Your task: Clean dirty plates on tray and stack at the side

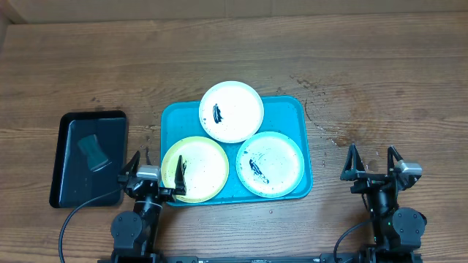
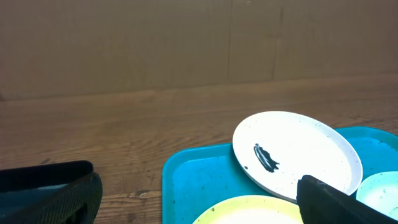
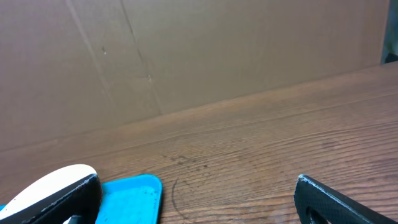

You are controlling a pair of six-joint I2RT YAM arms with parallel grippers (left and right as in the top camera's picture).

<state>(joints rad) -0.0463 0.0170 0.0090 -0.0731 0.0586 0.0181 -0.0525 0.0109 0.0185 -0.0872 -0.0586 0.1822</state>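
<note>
Turquoise tray is sitting toward the front edge of the surface, carrying all three dirty plates; nothing is wiped or stacked yet. Left hand and right hand are hanging spread apart, empty.

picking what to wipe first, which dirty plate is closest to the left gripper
The yellow-green rimmed plate, at the tray's near-left corner beside the left gripper; the white plate and mint-rimmed plate lie farther away.
</note>
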